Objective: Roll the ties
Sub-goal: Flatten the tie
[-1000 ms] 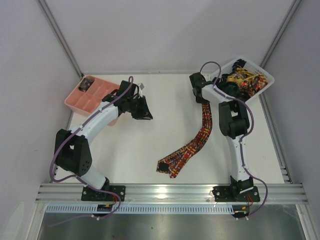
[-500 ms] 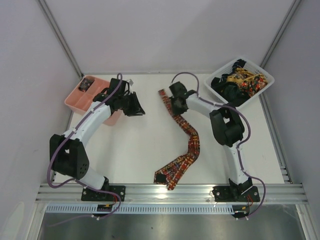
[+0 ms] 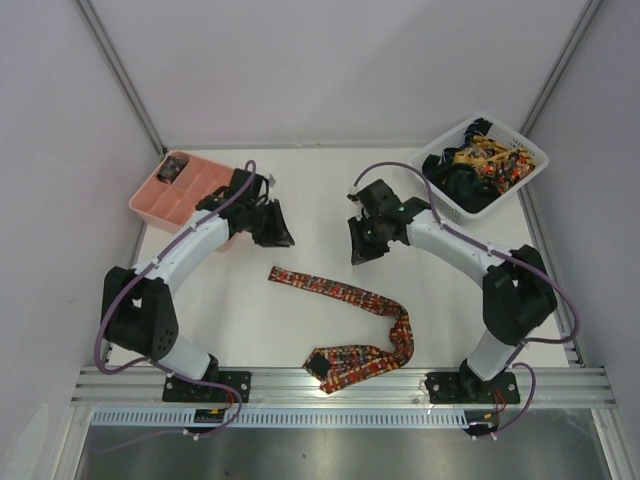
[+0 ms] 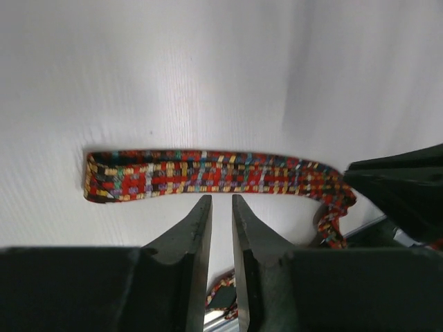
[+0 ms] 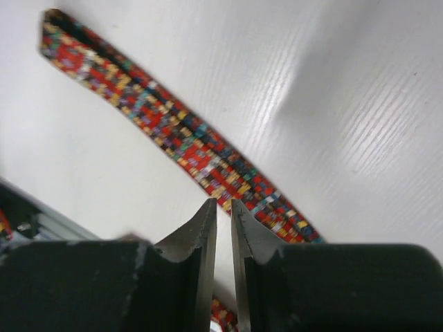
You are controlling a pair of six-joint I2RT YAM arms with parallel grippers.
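One patterned red, orange and black tie [image 3: 345,294] lies loose on the table. Its narrow end is at the left and its wide pointed end is folded back near the front edge. My left gripper [image 3: 279,236] hovers just behind the narrow end. In the left wrist view [image 4: 220,198] its jaws are nearly together and empty, with the tie [image 4: 208,173] lying across just ahead. My right gripper [image 3: 358,250] is above the tie's middle. In the right wrist view [image 5: 223,201] its jaws are nearly together and empty over the tie [image 5: 183,142]. More ties [image 3: 487,160] are heaped in the basket.
A white lattice basket [image 3: 527,176] stands at the back right corner. A pink compartment tray [image 3: 158,208] stands at the back left with a dark rolled item [image 3: 175,167] in one compartment. The table's metal front rail [image 3: 340,380] runs just beyond the tie's wide end.
The right gripper has let go of the tie and moved up, left and forward. The tie has been dragged across the table and now lies further forward, narrow end left. The left gripper shifted slightly towards it.
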